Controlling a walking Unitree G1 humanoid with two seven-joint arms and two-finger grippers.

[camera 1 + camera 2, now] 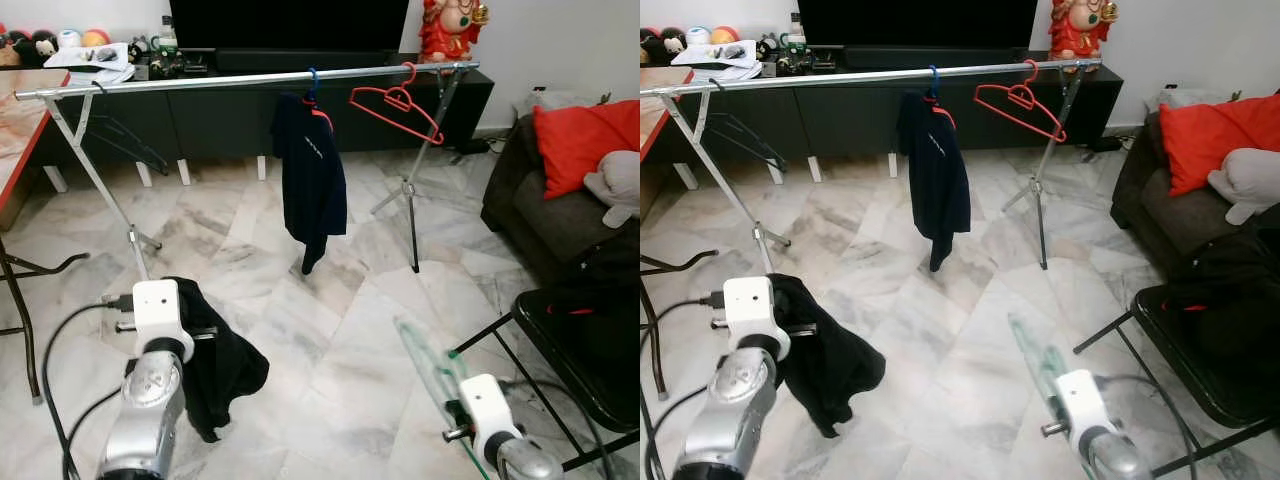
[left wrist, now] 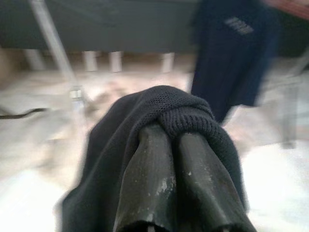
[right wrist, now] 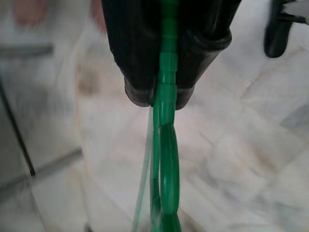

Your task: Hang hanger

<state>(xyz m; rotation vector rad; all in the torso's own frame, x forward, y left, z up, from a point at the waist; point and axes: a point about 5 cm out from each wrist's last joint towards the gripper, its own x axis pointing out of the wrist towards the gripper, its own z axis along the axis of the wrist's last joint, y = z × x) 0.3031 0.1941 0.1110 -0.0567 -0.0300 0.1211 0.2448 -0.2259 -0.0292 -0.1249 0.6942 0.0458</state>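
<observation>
Nearest the camera, the right gripper point(image 3: 161, 99) is clamped on a green hanger point(image 3: 164, 159); its two black fingers point(image 3: 137, 77) press flat against the plastic. In the head views the hanger point(image 1: 425, 365) appears blurred, its long axis running forward and slightly to the left, away from the gripper toward the clothes rail point(image 1: 250, 80).

The left gripper point(image 2: 178, 159) has its fingers pressed together on a black garment point(image 1: 215, 365), which drapes below the left wrist and hangs toward the marble floor point(image 1: 330, 330).

The rail stands well ahead of both arms and runs left to right across the room at a height above both grippers. It carries a dark shirt point(image 1: 308, 175) near its middle and an empty red hanger point(image 1: 400, 105) toward its right end. Bare rail lies between these two, and a longer bare stretch lies left of the shirt.

Judgement: the right arm holds the hanger, so the coming move turns on drawing it back while the left arm brings the garment over to put on it. The hook end cannot be made out.
</observation>
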